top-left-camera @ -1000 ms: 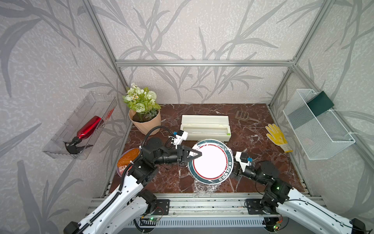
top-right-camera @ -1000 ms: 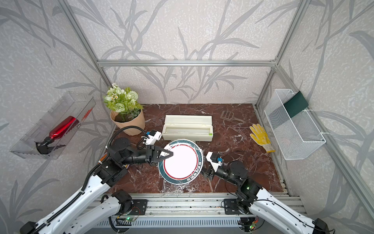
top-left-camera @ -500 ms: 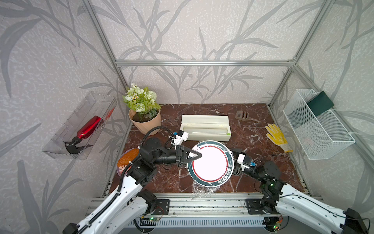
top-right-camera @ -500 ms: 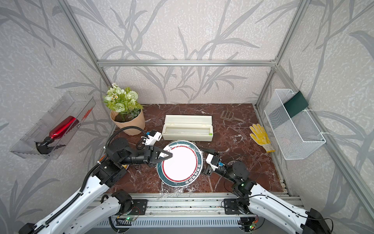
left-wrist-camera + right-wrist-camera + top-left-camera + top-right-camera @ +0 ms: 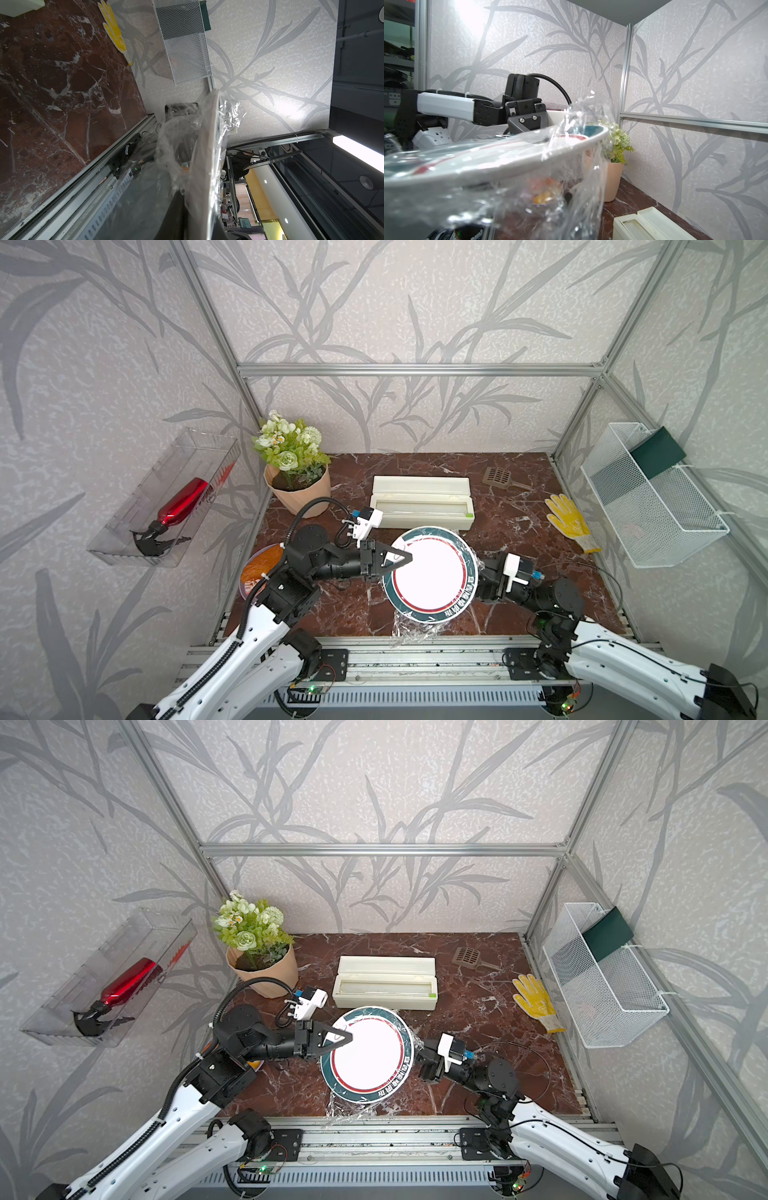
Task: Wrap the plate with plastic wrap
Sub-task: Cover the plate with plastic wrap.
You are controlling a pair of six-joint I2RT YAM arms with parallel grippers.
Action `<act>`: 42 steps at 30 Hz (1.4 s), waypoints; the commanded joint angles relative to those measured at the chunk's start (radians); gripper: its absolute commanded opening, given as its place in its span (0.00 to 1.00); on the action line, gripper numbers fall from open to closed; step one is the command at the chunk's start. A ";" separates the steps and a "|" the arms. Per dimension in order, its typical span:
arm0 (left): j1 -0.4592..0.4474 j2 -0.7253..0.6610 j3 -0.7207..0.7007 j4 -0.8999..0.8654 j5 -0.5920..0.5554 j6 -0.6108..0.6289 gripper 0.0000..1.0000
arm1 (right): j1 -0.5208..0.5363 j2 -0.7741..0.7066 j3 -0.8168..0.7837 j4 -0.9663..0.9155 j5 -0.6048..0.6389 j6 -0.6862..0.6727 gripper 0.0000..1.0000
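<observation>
The plate, white with a dark green rim and a red ring, hangs tilted above the marble table. My left gripper is shut on its left rim. In the left wrist view the plate stands edge-on between two dark fingers. The plastic wrap lies crinkled over the plate and hangs below its near edge. My right gripper is at the right rim, shut on bunched film. In the right wrist view the plastic wrap hangs under the plate.
A cream dispenser box lies just behind the plate. A flower pot stands at the back left and a purple plate with pastries sits under my left arm. On the right are a yellow glove, a scoop and a wire basket.
My right gripper has shut at the plate's right rim and its arm has shifted slightly to the right. The left gripper and the plate have hardly moved.
</observation>
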 commanded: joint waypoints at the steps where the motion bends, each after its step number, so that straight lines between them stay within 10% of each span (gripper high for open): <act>1: -0.001 0.002 -0.003 0.093 -0.056 0.017 0.15 | 0.009 -0.042 -0.030 -0.040 -0.023 0.108 0.00; 14: -0.011 0.047 -0.111 0.400 -0.097 -0.128 0.14 | 0.018 0.117 -0.047 0.006 0.010 0.201 0.00; 33: -0.022 0.006 -0.133 0.157 -0.312 0.084 0.11 | 0.109 0.442 0.010 0.454 -0.059 0.395 0.05; 42: -0.022 0.017 -0.138 0.154 -0.352 0.097 0.11 | 0.128 0.378 -0.058 0.412 0.014 0.370 0.37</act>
